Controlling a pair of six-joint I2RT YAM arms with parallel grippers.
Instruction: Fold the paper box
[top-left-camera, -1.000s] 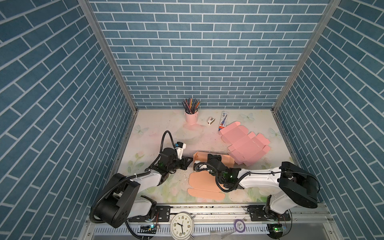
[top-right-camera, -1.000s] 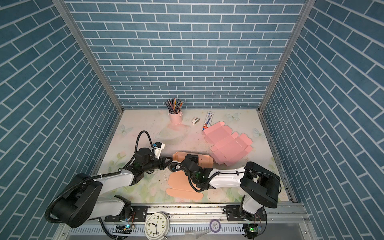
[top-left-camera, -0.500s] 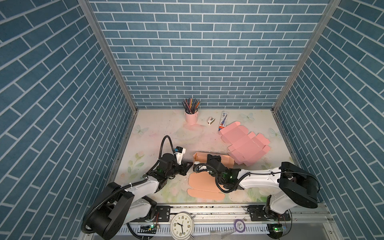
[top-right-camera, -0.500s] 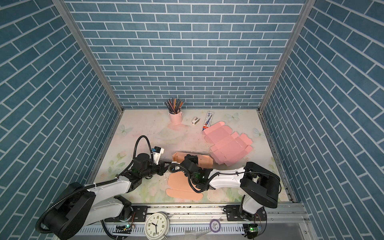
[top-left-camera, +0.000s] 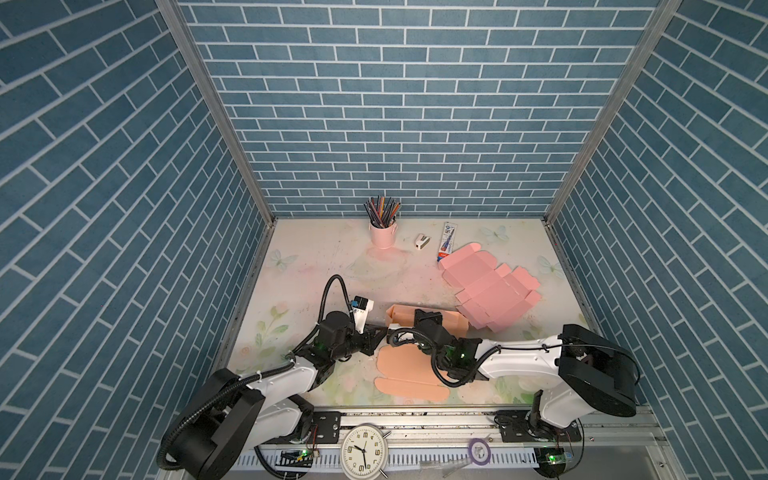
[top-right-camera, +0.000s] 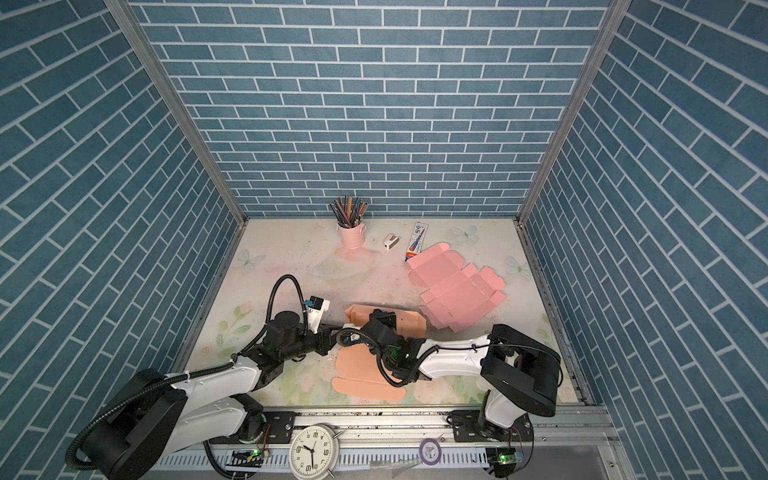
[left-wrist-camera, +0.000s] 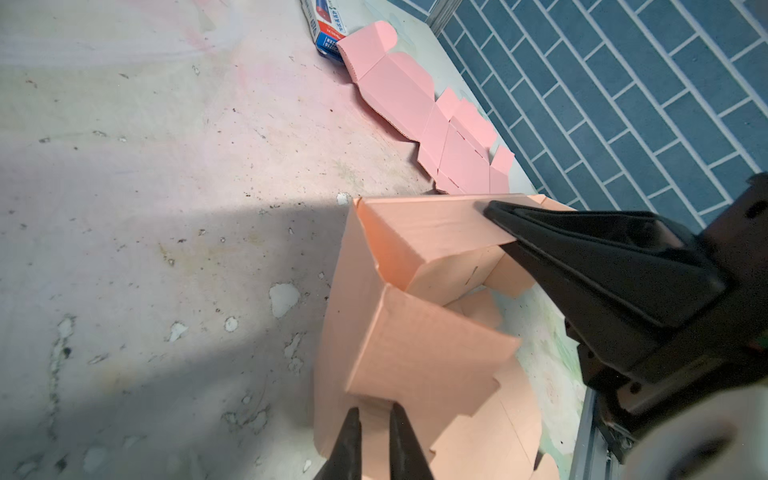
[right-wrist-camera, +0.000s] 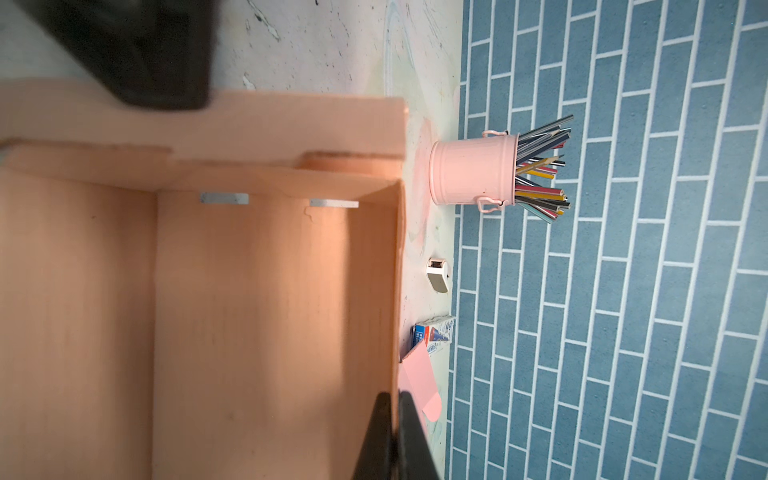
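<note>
The paper box (top-left-camera: 454, 325) is peach cardboard, partly folded, with its walls raised and its lid panel (top-left-camera: 405, 372) flat on the table towards the front. My right gripper (right-wrist-camera: 396, 409) is shut on the top edge of the box's far long wall (right-wrist-camera: 397, 291), and it reaches in from the right in both top views (top-right-camera: 380, 316). My left gripper (left-wrist-camera: 374, 409) is at the box's left end (top-left-camera: 381, 332). Its jaws stand a little apart, their tips just under the edge of a loose end flap (left-wrist-camera: 424, 357), and nothing is clamped between them.
A flat pink box blank (top-left-camera: 490, 291) lies just behind and to the right of the paper box. At the back stand a pink cup of pencils (top-left-camera: 382, 232), a small white sharpener (top-left-camera: 422, 241) and a blue-and-white carton (top-left-camera: 448, 241). A clock (top-left-camera: 364, 455) sits on the front rail.
My left gripper's jaws have parted slightly and let go of the end flap, and the left arm has moved slightly towards the front. The right gripper has kept its grip in place.
</note>
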